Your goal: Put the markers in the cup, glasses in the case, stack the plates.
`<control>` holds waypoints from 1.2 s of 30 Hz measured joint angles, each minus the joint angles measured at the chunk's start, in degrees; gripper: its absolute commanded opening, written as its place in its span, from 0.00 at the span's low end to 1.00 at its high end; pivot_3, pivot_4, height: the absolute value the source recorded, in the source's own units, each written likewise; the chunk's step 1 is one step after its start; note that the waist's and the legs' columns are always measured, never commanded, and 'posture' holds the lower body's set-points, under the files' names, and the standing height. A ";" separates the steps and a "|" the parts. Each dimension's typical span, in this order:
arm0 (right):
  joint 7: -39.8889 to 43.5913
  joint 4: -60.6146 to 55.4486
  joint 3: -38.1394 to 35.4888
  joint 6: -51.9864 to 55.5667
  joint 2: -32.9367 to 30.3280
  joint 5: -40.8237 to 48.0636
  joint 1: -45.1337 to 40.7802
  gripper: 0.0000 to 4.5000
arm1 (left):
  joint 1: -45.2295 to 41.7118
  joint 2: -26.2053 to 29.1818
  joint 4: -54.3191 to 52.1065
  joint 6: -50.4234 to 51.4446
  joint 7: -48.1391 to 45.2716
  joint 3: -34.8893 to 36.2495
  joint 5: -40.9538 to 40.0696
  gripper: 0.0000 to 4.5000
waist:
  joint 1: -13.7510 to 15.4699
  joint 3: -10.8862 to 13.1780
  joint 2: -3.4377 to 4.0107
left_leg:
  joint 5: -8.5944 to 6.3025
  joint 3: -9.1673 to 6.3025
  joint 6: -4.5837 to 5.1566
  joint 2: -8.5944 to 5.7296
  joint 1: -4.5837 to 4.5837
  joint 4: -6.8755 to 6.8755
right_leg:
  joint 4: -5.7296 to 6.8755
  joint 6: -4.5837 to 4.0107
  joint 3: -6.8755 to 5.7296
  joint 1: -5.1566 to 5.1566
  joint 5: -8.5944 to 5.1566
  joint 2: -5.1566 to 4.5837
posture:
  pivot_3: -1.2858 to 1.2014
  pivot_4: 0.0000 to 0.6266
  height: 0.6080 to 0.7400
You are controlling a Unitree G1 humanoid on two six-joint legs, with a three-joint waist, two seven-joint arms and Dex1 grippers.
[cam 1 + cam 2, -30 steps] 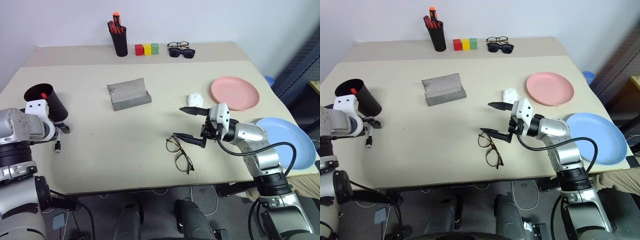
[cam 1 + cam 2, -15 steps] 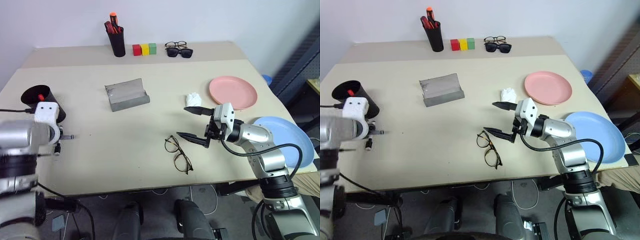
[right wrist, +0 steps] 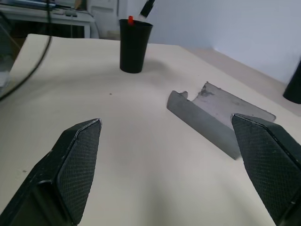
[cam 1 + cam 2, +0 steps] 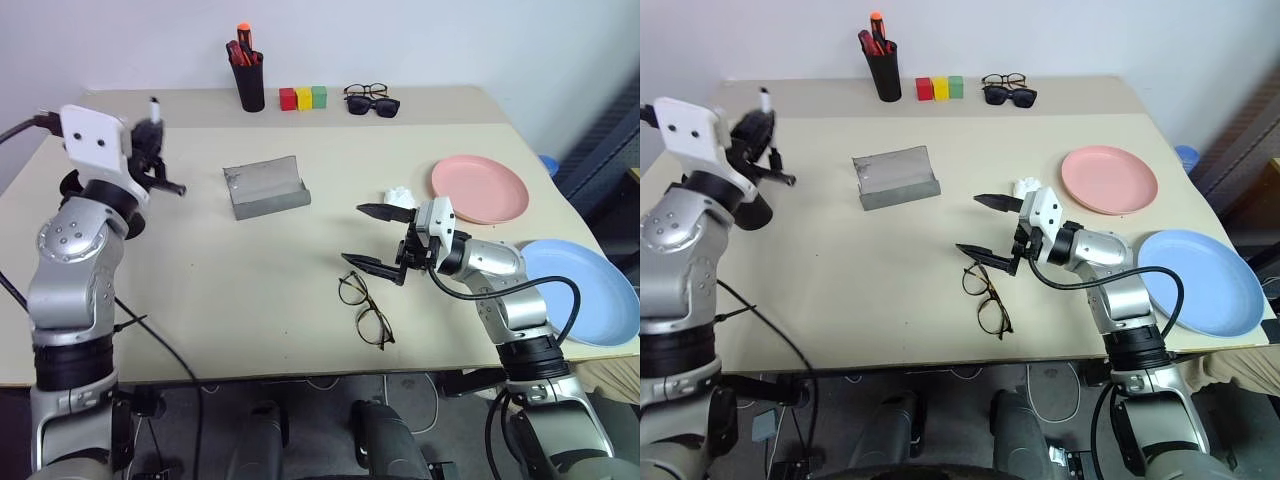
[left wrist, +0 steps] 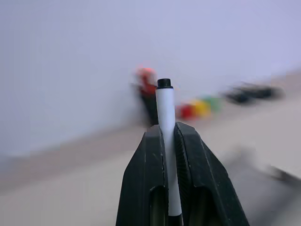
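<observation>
1. At the far left the left gripper (image 4: 152, 125) is raised off the table (image 4: 250, 290), its two fingers pressed onto a pale marker (image 5: 165, 127) that stands up between them with its dark end on top.
2. The black cup (image 3: 134, 44) sits just below and behind that arm at the left edge, largely hidden by it in the head views. To do this step well, I judge the marker should be brought over the cup's mouth, tipped so one end points down, and released only once it is inside the rim.
3. The right wrist view shows the cup whole, with a red-tipped marker (image 3: 130, 20) already in it; the head views do not.
4. In the middle lies the grey case (image 4: 266, 188), lid open; nearer and to the right, the wire-framed glasses (image 4: 364, 310) lie flat.
5. The right gripper (image 4: 377, 237) hovers just above the glasses, fingers spread wide and holding nothing.
6. At the right, the pink plate (image 4: 480, 188) lies farther back and the blue plate (image 4: 590, 300) nearer, apart and unstacked.
</observation>
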 measured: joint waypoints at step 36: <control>-1.62 -1.08 -0.37 0.30 -1.12 -0.30 1.22 1.00 | -3.24 -3.39 22.74 -16.75 7.17 0.71 0.48 0.67 | 0.18 0.01 -0.04 | 0.00 0.00 -0.02 0.00 -0.02 0.04 | 0.09 0.14 -0.01 -0.01 0.04 0.00 | 0.52 0.24 1.00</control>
